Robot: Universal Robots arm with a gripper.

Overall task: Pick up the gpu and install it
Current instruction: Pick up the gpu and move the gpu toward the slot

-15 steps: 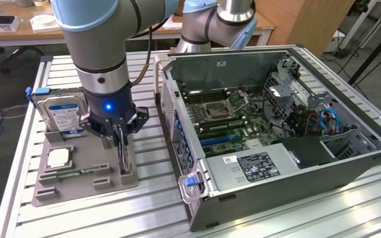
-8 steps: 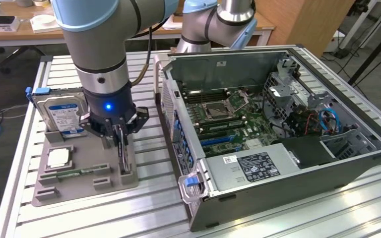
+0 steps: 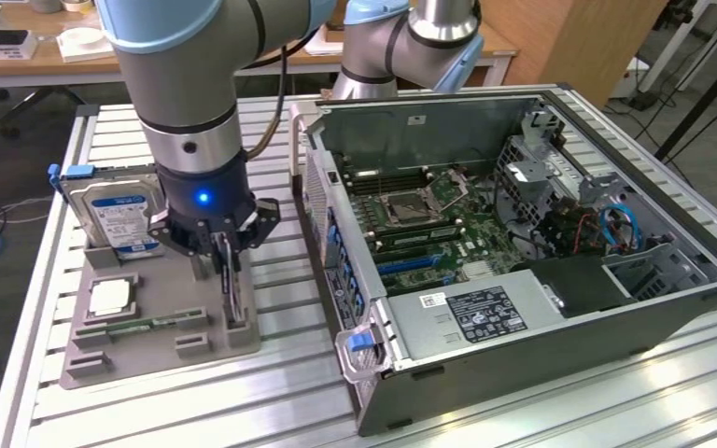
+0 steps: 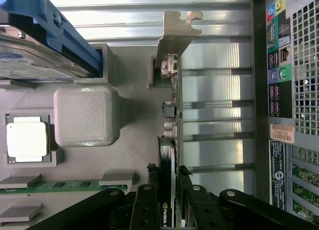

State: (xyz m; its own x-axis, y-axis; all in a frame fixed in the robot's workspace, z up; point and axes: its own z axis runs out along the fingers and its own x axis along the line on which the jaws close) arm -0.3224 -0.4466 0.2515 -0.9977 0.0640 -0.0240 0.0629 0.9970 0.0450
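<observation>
End effector (image 3: pixel 224 252) clamped on the gpu (image 3: pixel 231 297), which stands on edge in the gray tray (image 3: pixel 147 347) slot. Wrist view: fingers (image 4: pixel 147 205) press both card faces. Exterior view: open computer case (image 3: pixel 521 308) beside the tray on the worktop (image 3: pixel 272 401).

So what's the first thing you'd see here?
The big grey and blue robot arm at the exterior view's left, with its gripper shut on the thin gpu, which stands on edge in a grey holder. Next, the open computer case on the exterior view's right, with its insides showing. A hard drive with a blue label stands in the holder too, beside the arm.
</observation>
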